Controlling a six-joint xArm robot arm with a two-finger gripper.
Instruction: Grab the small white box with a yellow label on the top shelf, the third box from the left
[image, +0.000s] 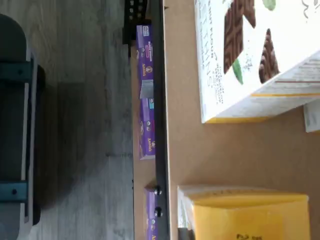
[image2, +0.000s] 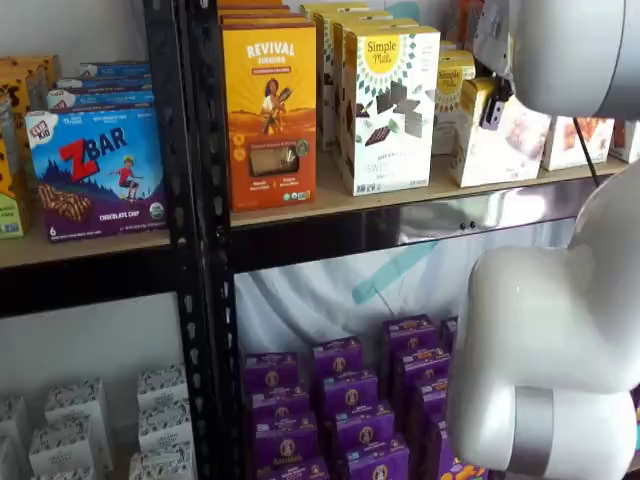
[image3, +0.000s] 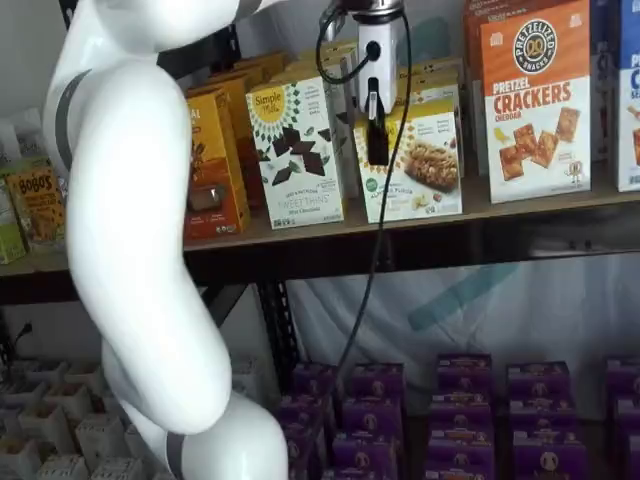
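Observation:
The small white box (image3: 425, 165) stands on the top shelf (image3: 480, 235), with a yellow round label and a snack picture on its front. In a shelf view my gripper (image3: 377, 140) hangs down from above, one black finger lying on the box's front face near its left edge. In a shelf view the gripper (image2: 492, 108) sits at the upper left of the same box (image2: 505, 140); the other finger is hidden behind it. The gripper is shut on the box. The wrist view looks down on the box's yellow top (image: 245, 215).
A taller white Simple Mills box (image3: 297, 150) stands just left of the small box, and an orange-topped cracker box (image3: 535, 100) just right. Purple boxes (image3: 460, 400) fill the shelf below. My white arm (image3: 130, 250) fills the left foreground.

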